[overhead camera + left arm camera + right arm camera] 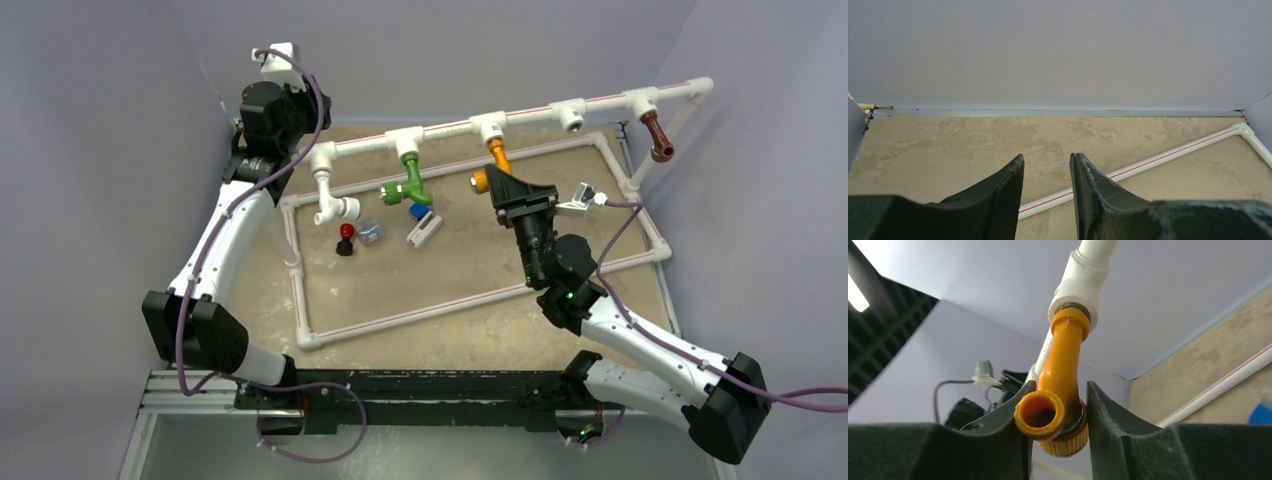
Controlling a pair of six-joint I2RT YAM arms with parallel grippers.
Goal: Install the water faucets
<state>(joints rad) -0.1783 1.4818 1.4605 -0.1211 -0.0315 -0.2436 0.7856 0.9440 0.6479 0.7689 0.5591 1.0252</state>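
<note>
The orange faucet (497, 158) hangs from a white tee socket (489, 127) on the raised pipe. My right gripper (505, 190) is shut on its lower end. In the right wrist view my gripper (1058, 386) has a finger on each side of the orange faucet (1064, 352), one against the spout rim and one against the ribbed cap. The green faucet (411, 182) hangs from the tee to the left. The brown faucet (656, 134) hangs from the far right tee. My left gripper (1046, 158) is open and empty, high at the back left above the table.
One tee socket (572, 116) between the orange and brown faucets is bare. A white faucet hangs at the pipe's left end. A red-and-black knob (346, 238), a grey piece (369, 233), a blue piece (418, 212) and a white piece (424, 230) lie inside the floor pipe frame (420, 312).
</note>
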